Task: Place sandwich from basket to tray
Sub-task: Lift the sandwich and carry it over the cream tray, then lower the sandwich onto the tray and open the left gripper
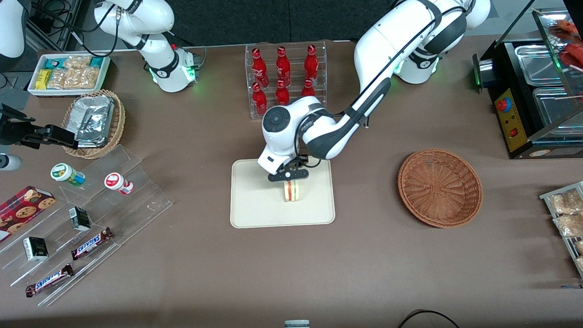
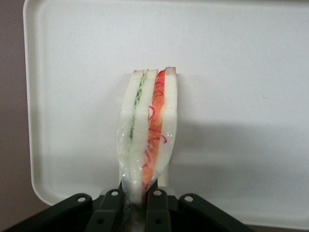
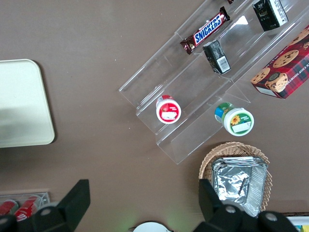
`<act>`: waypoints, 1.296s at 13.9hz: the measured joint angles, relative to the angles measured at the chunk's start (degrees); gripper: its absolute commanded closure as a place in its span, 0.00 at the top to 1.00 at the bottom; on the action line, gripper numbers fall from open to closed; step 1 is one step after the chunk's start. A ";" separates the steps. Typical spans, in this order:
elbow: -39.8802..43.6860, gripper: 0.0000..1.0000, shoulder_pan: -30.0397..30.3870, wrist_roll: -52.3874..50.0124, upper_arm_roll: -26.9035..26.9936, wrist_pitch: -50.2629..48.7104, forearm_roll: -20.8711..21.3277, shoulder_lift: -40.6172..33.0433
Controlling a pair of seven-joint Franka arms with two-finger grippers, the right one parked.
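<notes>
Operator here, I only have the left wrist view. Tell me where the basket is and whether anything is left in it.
Observer: The basket sits on the table beside the tray, toward the working arm's end. Nothing shows inside it.
Operator: Report where over the tray the gripper is.
Observer: In the front view the gripper is over the middle of the tray, with the sandwich standing on edge under it.
Operator: Say what stands nearest the tray.
Observer: A clear rack of red bottles stands farther from the front camera than the tray, apart from it.
</notes>
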 measured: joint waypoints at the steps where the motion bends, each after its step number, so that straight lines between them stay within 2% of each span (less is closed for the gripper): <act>1: 0.19 0.00 0.01 0.00 0.33 0.17 0.01 0.15; 3: 0.37 0.00 0.00 0.01 0.60 0.23 0.03 0.49; 4: 0.43 0.44 0.00 0.01 0.73 0.27 0.03 0.66; 5: 0.48 0.65 0.00 0.01 0.88 0.32 0.04 0.81; 7: 0.58 0.98 0.00 0.05 1.04 0.38 0.04 0.93; 11: 3.20 0.99 0.10 0.01 1.22 -0.33 0.04 0.76; 13: 5.39 0.99 0.50 -0.22 1.26 -3.86 -0.25 -0.55; 18: 7.10 0.99 6.80 0.26 1.36 -19.05 -5.63 -12.23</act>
